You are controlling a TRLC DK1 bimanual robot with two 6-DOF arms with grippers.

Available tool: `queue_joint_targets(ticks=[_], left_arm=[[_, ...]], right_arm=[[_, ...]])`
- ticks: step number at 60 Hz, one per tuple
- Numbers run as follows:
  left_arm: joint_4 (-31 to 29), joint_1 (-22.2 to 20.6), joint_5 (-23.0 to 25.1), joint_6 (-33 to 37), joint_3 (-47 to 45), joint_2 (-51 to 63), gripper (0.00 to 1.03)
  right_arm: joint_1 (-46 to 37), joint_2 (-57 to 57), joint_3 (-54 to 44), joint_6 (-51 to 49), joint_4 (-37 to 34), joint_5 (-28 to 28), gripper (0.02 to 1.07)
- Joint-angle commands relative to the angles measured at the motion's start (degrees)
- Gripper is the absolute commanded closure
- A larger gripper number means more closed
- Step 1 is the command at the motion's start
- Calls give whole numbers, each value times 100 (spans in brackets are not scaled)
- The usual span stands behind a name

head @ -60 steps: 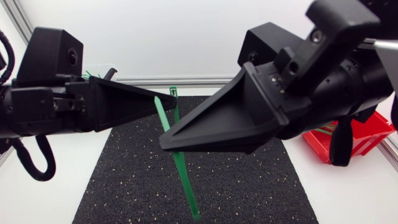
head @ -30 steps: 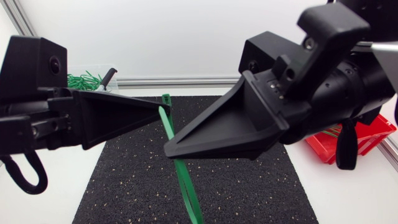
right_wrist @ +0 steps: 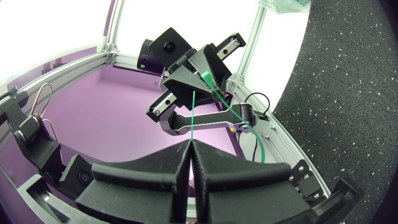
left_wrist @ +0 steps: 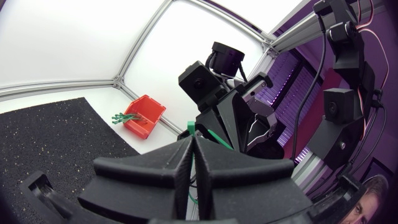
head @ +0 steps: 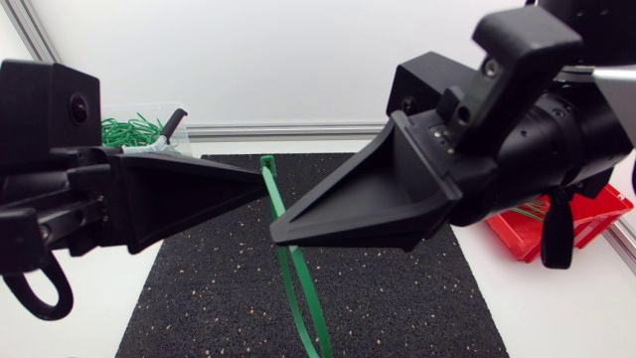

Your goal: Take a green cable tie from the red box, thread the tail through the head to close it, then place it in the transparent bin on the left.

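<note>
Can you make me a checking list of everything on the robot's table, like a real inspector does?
Surface: white table with a black speckled mat in the middle.
Job's things: green cable tie held up over the mat, two strands hanging down. I cannot tell if its tail is through the head. Red box on the right, ties inside. Transparent bin at the back left, green ties inside.
Clutter: nothing seen.
Grippers: left gripper and right gripper both shut on the cable tie.
Cables: a black loop hangs from the left arm.
Surroundings: silver rail along the table's far edge.
</note>
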Motion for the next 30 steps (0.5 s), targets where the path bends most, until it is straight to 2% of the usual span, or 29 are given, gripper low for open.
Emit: queue_joint_targets(ticks=[1,30], left_arm=[[-26,-45,-46,97,-106,-116,100],[-44,-89,-73,97,-97,-142,100]], right_arm=[[-44,9,142,209,-47,32,101],[-131,176,116,209,50,59,101]])
